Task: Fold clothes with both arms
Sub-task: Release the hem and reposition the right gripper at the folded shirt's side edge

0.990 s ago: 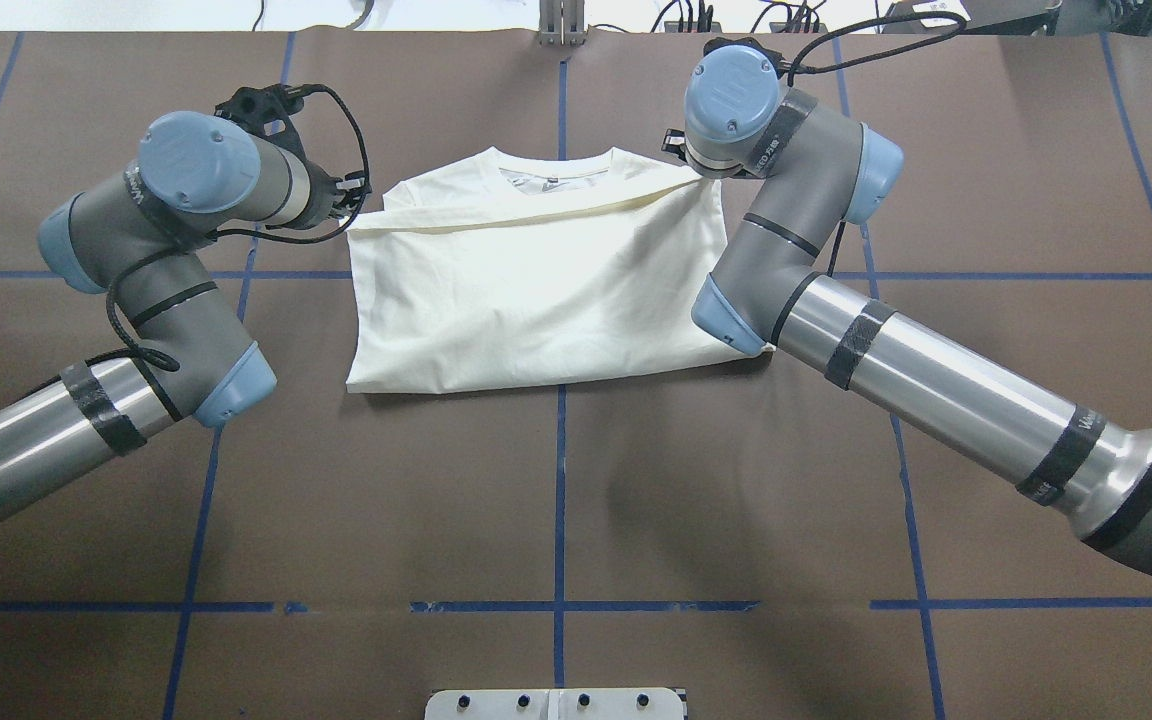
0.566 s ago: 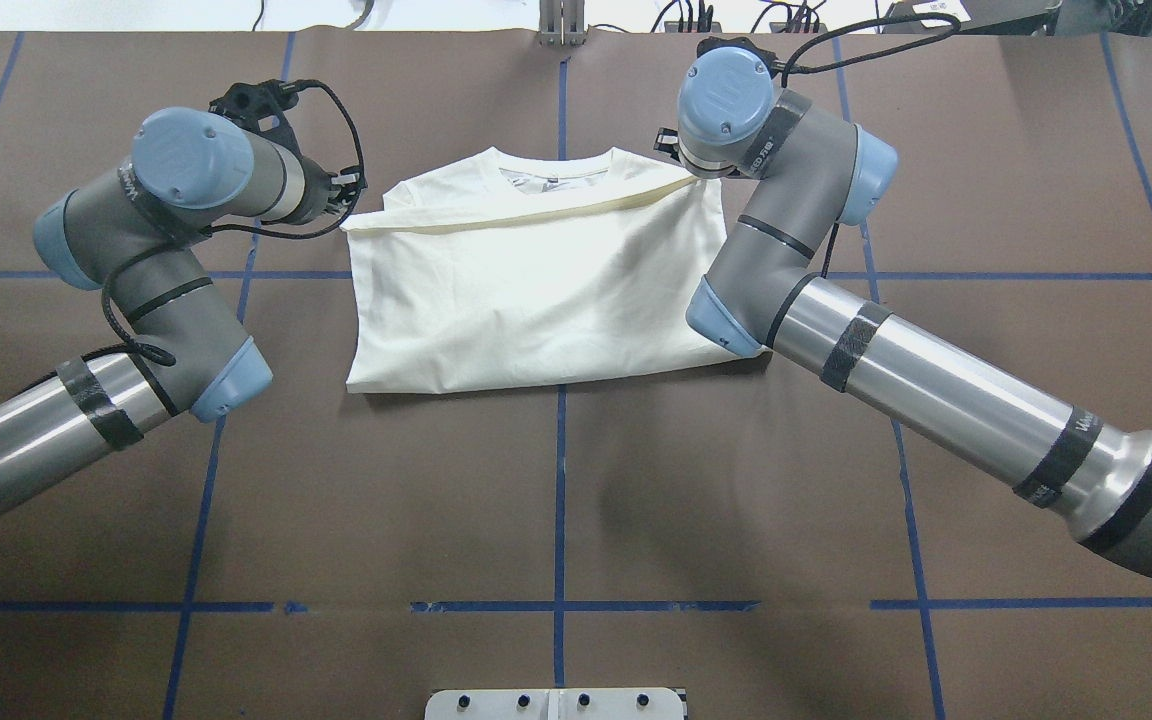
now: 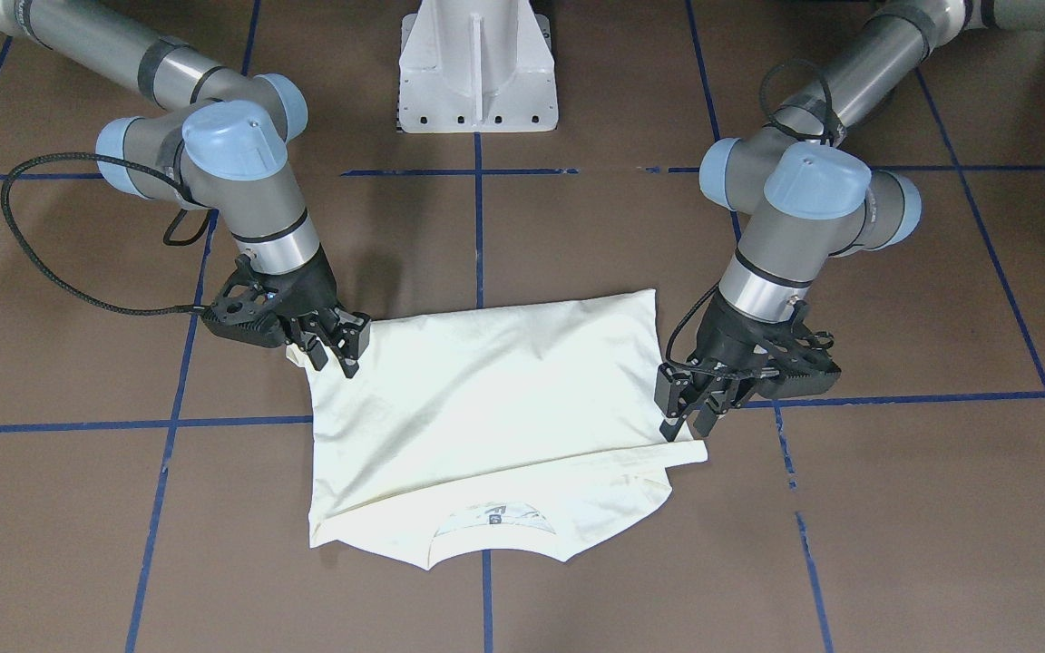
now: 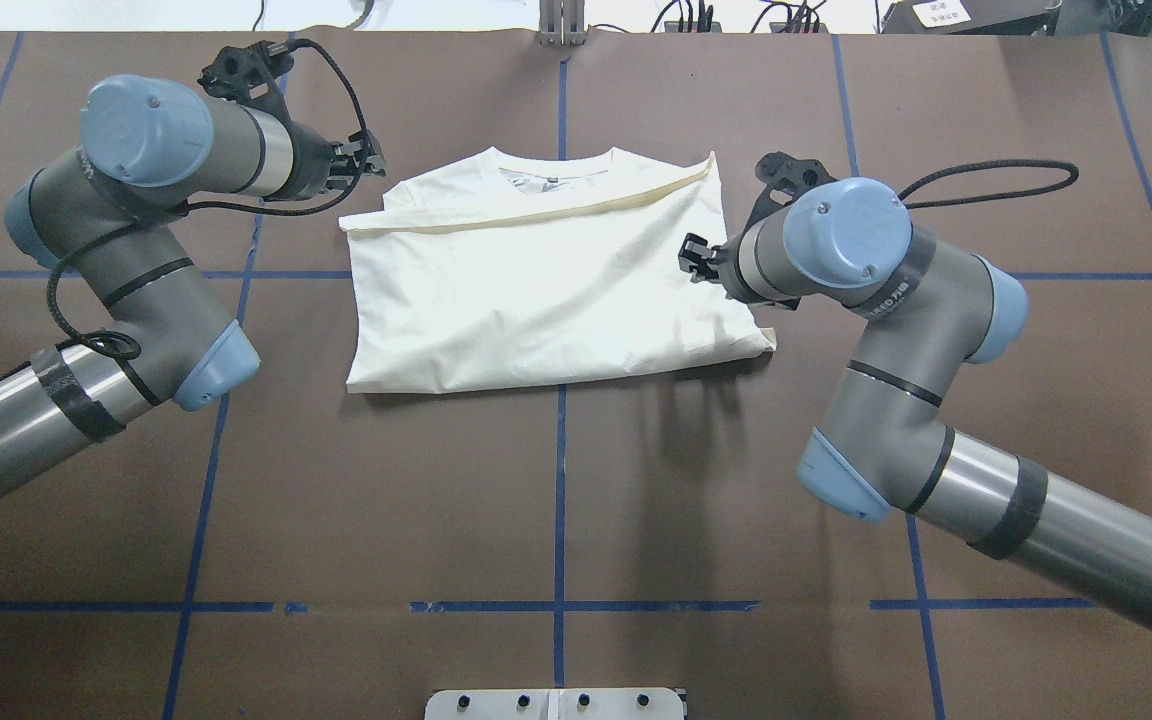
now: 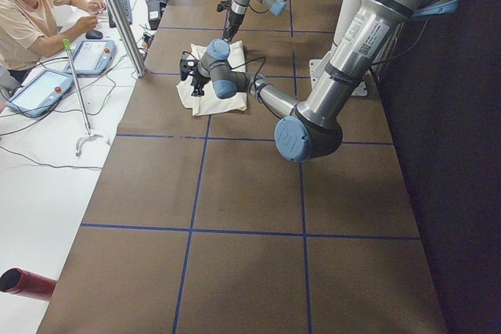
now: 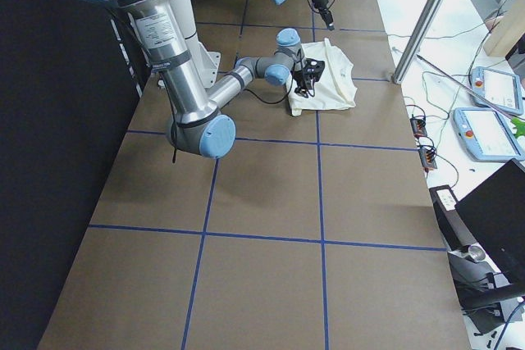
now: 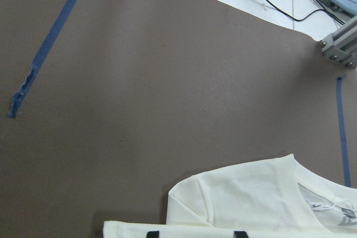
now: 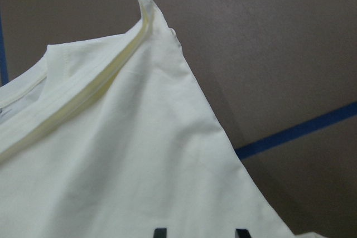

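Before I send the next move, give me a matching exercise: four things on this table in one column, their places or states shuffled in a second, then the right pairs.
Column one
1. left arm's black two-finger gripper
2. right arm's black two-finger gripper
3. cream-white T-shirt
4. white metal pedestal base

Column two
A. folded, lying flat on the brown table
B. open, above the shirt's side on the robot's right
C. on the centre blue line, at the robot's side of the table
D. open, by the shirt's collar-end corner on the robot's left

Pairs: 1-D, 2-B, 3-A, 4-C.
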You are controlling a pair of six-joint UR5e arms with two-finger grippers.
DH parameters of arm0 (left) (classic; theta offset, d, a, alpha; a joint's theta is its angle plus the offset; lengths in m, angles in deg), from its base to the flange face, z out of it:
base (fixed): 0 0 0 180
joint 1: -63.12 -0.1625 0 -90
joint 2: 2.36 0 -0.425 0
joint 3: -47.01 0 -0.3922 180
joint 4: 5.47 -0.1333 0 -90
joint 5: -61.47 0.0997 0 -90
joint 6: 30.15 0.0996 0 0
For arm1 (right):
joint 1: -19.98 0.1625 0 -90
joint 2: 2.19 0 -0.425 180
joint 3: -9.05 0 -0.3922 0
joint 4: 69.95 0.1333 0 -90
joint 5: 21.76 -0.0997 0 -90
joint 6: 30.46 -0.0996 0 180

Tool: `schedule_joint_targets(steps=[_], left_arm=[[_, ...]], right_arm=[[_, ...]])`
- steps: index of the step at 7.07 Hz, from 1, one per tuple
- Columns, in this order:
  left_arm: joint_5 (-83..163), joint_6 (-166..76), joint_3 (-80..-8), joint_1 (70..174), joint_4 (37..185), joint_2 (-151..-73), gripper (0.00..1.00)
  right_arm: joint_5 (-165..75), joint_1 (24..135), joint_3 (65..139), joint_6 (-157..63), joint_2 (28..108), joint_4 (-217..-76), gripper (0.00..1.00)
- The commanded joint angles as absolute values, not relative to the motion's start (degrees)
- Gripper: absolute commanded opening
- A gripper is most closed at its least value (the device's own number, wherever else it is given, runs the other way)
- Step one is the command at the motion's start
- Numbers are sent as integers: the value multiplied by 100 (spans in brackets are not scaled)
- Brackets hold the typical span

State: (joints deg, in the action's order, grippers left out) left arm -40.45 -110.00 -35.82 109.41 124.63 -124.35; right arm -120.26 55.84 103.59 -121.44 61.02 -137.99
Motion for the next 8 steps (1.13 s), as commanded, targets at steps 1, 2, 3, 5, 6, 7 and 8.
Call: schedule_joint_targets(steps=[1,2,3,5,6,7,8], left_arm=[[-4013,-11056,-3745,10944,12460,-12373,54],[-4004,-11048,-3815,10944,12452,-12373,54],[-4004,-11048,-3816,10944,12443,-12373,54],[-3995,-11048,-3851,10944,12443,-12373,54],[-4004,-11039,-3851,10944,12443,-12330,54],[-3995,-11022,-3851,10944,12443,-12329,54],[-3995,-11030,-3842,10935,12434,-12329,54]], right_arm=[[-12037,5469,10888,-12292,6643,-13797,50],[-12011,5443,10802,-12266,6654,-13806,49],[-11994,5417,10714,-12248,6602,-13806,48],[-11906,5416,10573,-12257,6548,-13806,47],[-11906,5408,10573,-12248,6574,-13797,47],[-11897,5416,10573,-12239,6583,-13806,46],[-11775,5425,10573,-12213,6583,-13806,46]])
